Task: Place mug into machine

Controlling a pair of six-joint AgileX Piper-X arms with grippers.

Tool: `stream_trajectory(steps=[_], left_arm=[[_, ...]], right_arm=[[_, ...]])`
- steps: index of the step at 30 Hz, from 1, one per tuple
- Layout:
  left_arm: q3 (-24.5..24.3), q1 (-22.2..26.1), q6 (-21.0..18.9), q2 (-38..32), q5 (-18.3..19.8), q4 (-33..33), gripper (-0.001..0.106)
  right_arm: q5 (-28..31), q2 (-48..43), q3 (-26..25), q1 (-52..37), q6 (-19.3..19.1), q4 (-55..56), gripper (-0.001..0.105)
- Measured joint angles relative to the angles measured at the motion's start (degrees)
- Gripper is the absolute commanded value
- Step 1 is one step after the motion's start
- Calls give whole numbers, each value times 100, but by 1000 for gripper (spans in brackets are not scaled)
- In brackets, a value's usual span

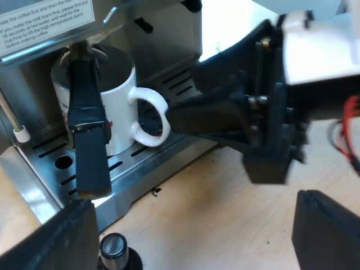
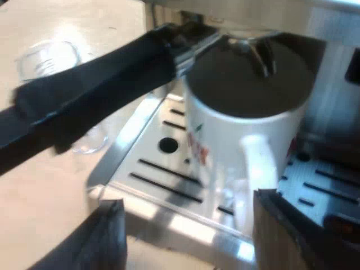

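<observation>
A white mug (image 2: pixel 236 140), judged stiff, glossy and breakable, is shown standing on the espresso machine's (image 2: pixel 337 73) drip tray (image 2: pixel 163 169) under the holder (image 2: pixel 112 84), its handle (image 2: pixel 259 163), the likeliest hold, lying between the right gripper's (image 2: pixel 188 208) wide-spread, empty fingers.

White mug (image 2: pixel 230 140) on the drip tray (image 2: pixel 160 183), under the holder (image 2: pixel 169 53).

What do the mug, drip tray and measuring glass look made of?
Mug: probably glazed ceramic. It is glossy white with a thick looped handle.
Drip tray: metal, likely stainless steel. It is silvery with bright reflections and cut slots.
Measuring glass: clear glass or clear plastic, cannot tell which. The table shows through it.
</observation>
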Motion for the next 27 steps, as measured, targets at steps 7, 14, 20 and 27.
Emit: stream_trajectory(steps=[7,14,20,27], left_arm=[[0,0,0,0,-1,0,72],[0,0,0,-323,-1,-47,72],[0,0,0,-659,-1,-74,72],[0,0,-167,-762,-1,-162,72]], right_arm=[[20,-535,0,41,326,823,51],[24,-1119,0,41,369,1548,51],[24,-1532,0,41,369,1843,51],[24,-1862,0,41,369,1844,35]])
